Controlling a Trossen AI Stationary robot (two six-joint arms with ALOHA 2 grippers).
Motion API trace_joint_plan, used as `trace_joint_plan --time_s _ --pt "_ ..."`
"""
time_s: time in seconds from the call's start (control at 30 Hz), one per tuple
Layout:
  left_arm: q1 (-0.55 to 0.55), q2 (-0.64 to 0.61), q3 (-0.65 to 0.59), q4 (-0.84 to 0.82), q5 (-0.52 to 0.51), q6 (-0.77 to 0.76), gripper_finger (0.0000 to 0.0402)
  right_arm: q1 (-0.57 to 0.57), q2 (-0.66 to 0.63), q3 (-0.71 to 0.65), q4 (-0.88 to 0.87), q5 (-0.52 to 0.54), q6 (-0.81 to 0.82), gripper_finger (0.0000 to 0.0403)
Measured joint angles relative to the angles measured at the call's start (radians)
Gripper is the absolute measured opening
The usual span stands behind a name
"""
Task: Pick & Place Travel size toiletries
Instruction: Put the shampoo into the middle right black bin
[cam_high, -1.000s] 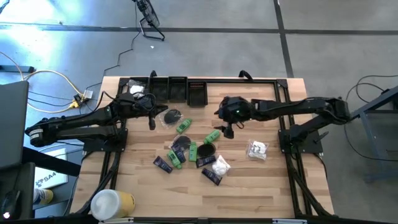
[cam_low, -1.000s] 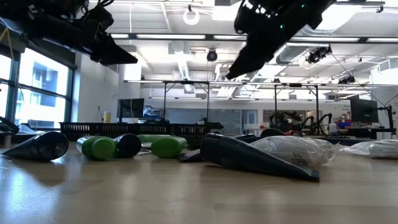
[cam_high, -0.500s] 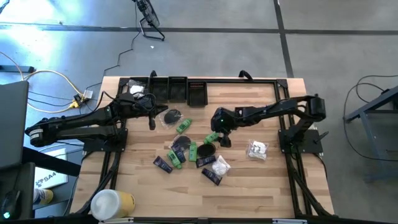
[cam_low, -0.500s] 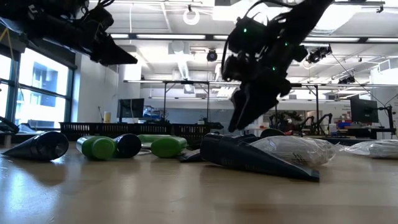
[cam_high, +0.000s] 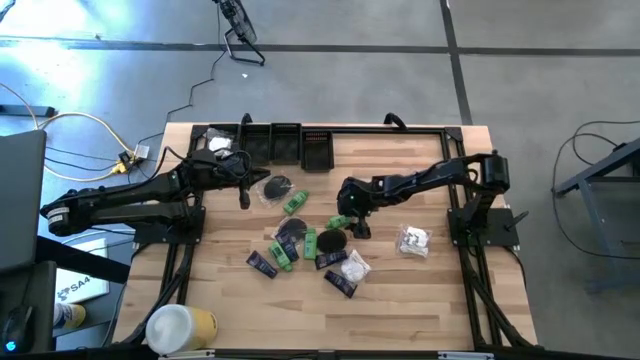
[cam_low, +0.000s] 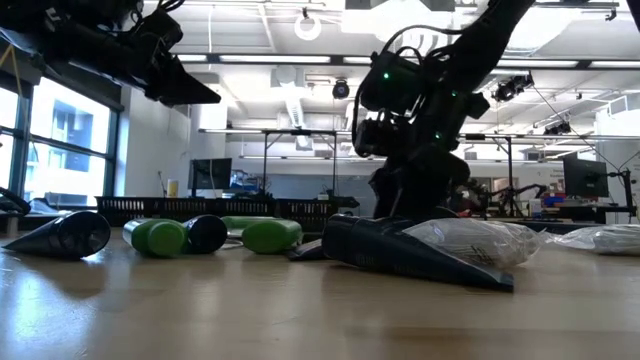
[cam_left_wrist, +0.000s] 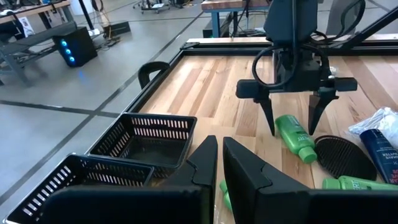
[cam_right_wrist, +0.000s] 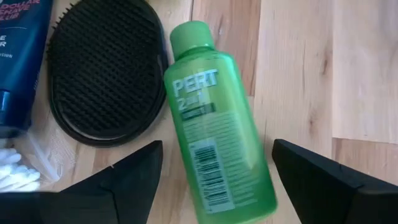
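A: R gripper (cam_left_wrist: 294, 121) low over the bench (cam_high: 420, 290), fingers wide apart either side of the green bottle (cam_right_wrist: 214, 130) mid-bench, beside the black disc (cam_right_wrist: 106, 71). I'd centre, then close.

B: L gripper (cam_left_wrist: 219, 165)?

A: Fingers together, nothing held, above the bench by the baskets (cam_left_wrist: 140, 134). One basket looks bare; others, can't tell.

"PERT 2in1" on green bottle (cam_right_wrist: 210, 134)
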Motion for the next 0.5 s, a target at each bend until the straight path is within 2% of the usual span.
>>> trace_joint_plan --time_s 0.3,0.5 --pt "0.0 0.0 0.0 0.0 0.0 0.0 0.0023 0.0 -0.005 -0.001 0.011 0.021 0.002 0.0298" --pt "0.0 0.0 0.0 0.0 0.0 0.0 0.0023 0.0 -0.005 -0.001 0.013 0.027 0.002 0.0273"
